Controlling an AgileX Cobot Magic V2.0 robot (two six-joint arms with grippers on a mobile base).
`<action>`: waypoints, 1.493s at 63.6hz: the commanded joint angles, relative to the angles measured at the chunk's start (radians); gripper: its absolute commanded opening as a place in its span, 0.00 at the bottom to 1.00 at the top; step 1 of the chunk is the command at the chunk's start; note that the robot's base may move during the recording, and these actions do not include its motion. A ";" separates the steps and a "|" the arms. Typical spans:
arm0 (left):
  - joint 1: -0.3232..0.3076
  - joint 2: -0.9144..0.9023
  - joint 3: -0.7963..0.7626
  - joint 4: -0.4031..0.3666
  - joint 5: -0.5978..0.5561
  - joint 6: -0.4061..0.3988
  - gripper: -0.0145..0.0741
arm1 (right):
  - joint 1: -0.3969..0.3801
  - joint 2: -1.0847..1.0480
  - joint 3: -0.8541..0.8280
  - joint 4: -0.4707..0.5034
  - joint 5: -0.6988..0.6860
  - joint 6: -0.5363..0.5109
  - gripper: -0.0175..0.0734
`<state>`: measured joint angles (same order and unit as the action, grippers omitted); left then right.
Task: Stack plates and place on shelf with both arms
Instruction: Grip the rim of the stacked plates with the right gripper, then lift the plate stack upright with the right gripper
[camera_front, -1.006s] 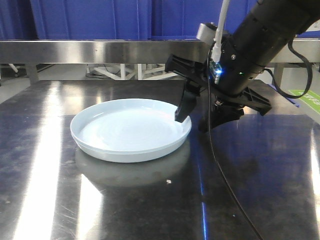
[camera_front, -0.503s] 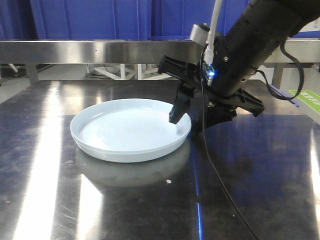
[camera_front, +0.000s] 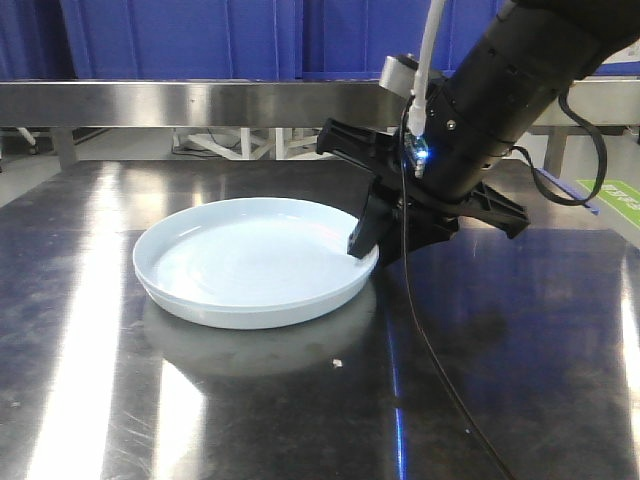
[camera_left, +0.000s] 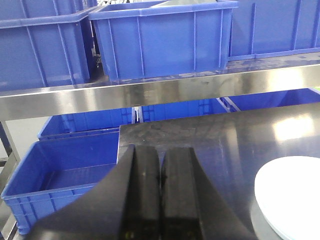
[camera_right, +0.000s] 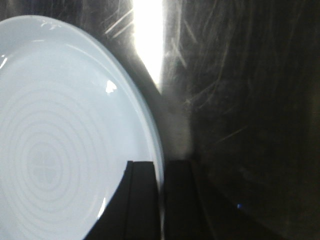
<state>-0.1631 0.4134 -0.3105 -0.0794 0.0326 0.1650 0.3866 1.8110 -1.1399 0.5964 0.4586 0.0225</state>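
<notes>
1. Since the earlier frames, the plate has slid a little to the left across the counter, and the right hand has drawn its two fingers together at the plate's right rim.
2. The steel counter is dark and reflective, and the plate lies flat on it, left of centre.
3. A steel shelf runs along the back, carrying blue crates; another blue crate sits lower, beyond the counter's edge.
4. The black right arm slants down from the upper right, with a white cable running along it.
5. The plate is pale blue and round, with a low upturned rim and faint rings inside. Whether a second plate sits under it cannot be told.
6. The right hand pinches the rim narrowly, one finger inside the plate and one outside.
7. The left hand hangs above the counter, well left of the plate, fingers pressed together with nothing between them.
</notes>
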 joint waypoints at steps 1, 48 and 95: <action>-0.007 0.005 -0.031 0.000 -0.085 -0.011 0.26 | 0.002 -0.053 -0.026 0.013 -0.029 -0.003 0.22; -0.007 0.005 -0.031 0.000 -0.085 -0.011 0.26 | -0.055 -0.414 0.186 -0.175 -0.404 -0.066 0.22; -0.007 0.005 -0.031 0.000 -0.085 -0.011 0.26 | -0.282 -1.043 0.704 -0.226 -0.663 -0.195 0.22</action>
<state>-0.1631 0.4134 -0.3105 -0.0794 0.0326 0.1650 0.1110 0.8440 -0.4432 0.3782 -0.0969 -0.1658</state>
